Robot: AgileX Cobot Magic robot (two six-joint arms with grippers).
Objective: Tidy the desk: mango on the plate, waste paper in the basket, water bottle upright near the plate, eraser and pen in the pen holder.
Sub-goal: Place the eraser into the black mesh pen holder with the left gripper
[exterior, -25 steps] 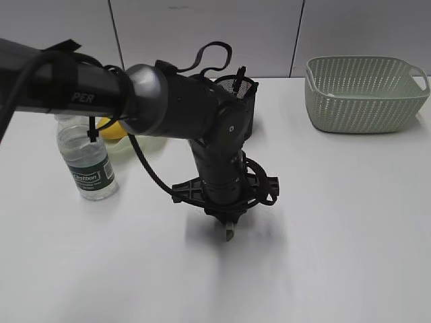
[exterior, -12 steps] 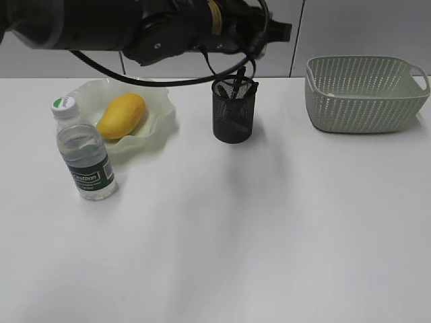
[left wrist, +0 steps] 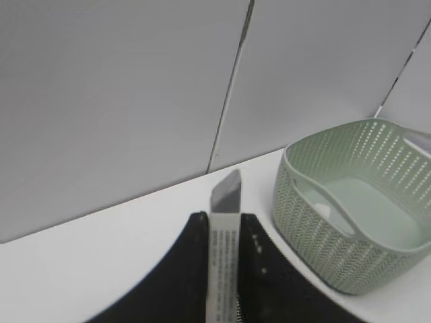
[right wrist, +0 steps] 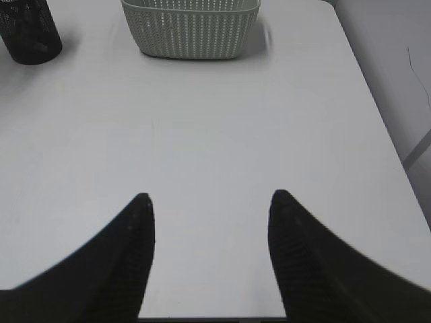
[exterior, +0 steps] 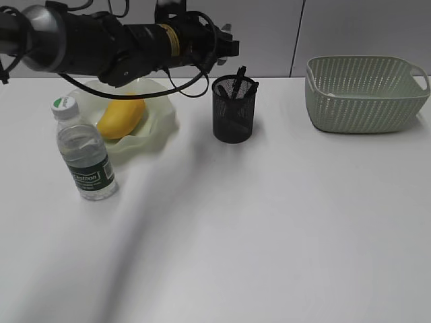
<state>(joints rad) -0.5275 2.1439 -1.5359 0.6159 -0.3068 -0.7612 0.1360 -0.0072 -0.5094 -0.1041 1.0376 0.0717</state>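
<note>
Left gripper point(left wrist: 225, 202), jaws nearly together, holding something slim; basket point(left wrist: 350, 215) lies lower right of it. Right gripper point(right wrist: 210, 205) gapes over bare desk point(right wrist: 215, 134); holder point(right wrist: 27, 30) upper left.

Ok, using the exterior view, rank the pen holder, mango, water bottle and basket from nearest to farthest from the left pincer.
1. Pen holder, just right of the left pincer.
2. Mango, left, on the plate.
3. Water bottle, far left; basket, far right: too close to call.

On the tabletop point(exterior: 269, 235), the mango point(exterior: 121, 116) lay in the plate point(exterior: 160, 114) at the back left, the water bottle point(exterior: 84, 151) stood upright just before it, the pen holder point(exterior: 234, 109) stood to its right, and the basket point(exterior: 365, 92) sat far right.
</note>
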